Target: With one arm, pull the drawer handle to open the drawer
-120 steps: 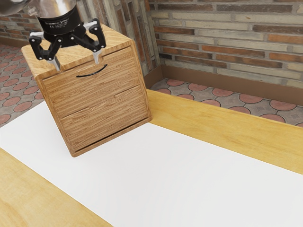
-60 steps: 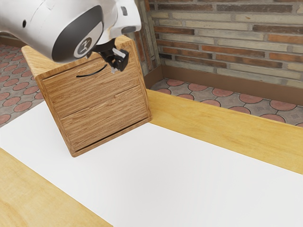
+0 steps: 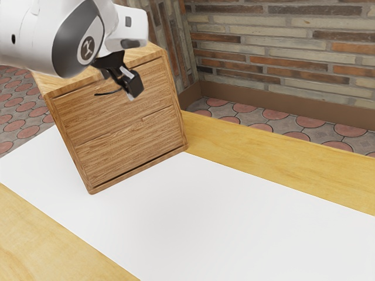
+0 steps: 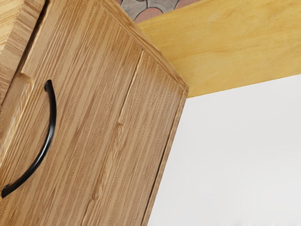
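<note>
The table is the biggest thing here, with a white mat over its middle and bare wood along its edges. At the table's far corner on the exterior view's left stands a wooden cabinet. It is turned at an angle, so that its front faces out over the mat, which leaves free room for a drawer to slide out.

The white arm comes over the cabinet's top from the exterior view's upper left and bends down in front of it, I think to reach the front from outside.

The upper drawer sits level with the cabinet's face, so I judge it is not yet open. Its black curved handle is near the drawer's top edge. In the wrist view the handle lies off to one side of the hand and not under it.

The gripper hangs just beside the handle's end on the exterior view's right, close to the drawer's front. If it is open or closed I cannot tell, because it is seen from the side. It does not seem to hold the handle, so it must probably come across to the handle's middle before any pull.
</note>
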`<state>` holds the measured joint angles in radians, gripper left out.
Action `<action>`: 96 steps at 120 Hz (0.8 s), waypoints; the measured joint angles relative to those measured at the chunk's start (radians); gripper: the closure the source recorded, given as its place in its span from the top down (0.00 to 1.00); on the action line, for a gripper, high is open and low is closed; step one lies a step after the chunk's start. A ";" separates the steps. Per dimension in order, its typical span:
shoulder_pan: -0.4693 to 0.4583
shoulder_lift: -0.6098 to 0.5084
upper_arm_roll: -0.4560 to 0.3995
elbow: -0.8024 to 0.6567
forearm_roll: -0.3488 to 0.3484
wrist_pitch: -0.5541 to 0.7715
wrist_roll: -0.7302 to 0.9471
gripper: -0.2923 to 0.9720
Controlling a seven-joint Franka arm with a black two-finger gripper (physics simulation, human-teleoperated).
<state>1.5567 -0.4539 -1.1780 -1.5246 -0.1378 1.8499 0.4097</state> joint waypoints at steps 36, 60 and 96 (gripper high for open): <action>0.135 -0.015 -0.078 -0.009 -0.009 0.075 0.215 0.59; 0.253 -0.020 -0.162 0.001 0.004 0.098 0.281 0.55; 0.305 -0.020 -0.216 0.036 0.030 0.095 0.311 0.52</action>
<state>1.8621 -0.4739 -1.3936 -1.4888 -0.1076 1.9448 0.7203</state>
